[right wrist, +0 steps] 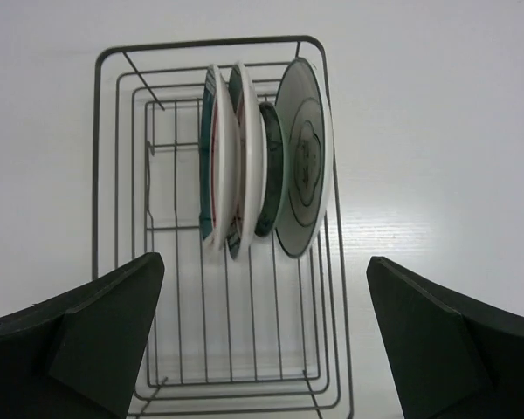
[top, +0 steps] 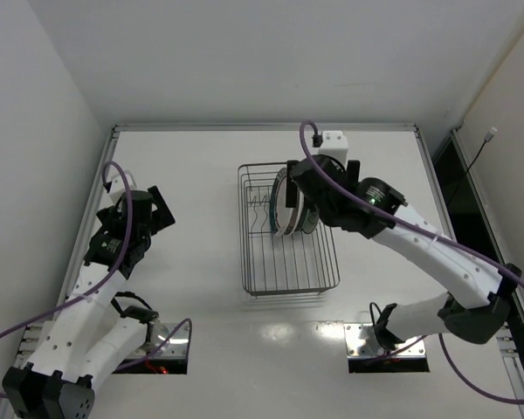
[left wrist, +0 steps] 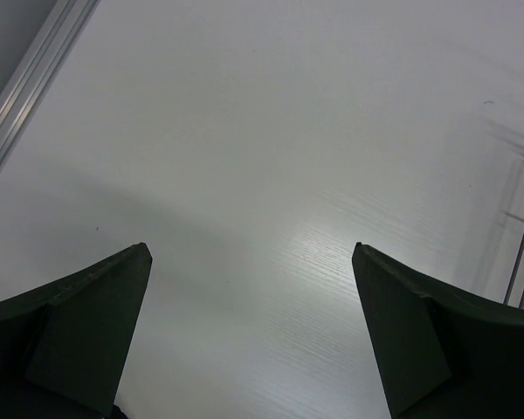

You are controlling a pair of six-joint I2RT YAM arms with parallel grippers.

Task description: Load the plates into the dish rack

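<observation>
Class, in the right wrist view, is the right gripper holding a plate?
No, the right gripper is open and empty, while all four plates stand upright in the dish rack.

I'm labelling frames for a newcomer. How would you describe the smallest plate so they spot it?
On the table, a wire dish rack holds four plates on edge. In the right wrist view, the smallest plate is third from the left: teal, between a ring-rimmed white plate and the big dark-rimmed one.
</observation>
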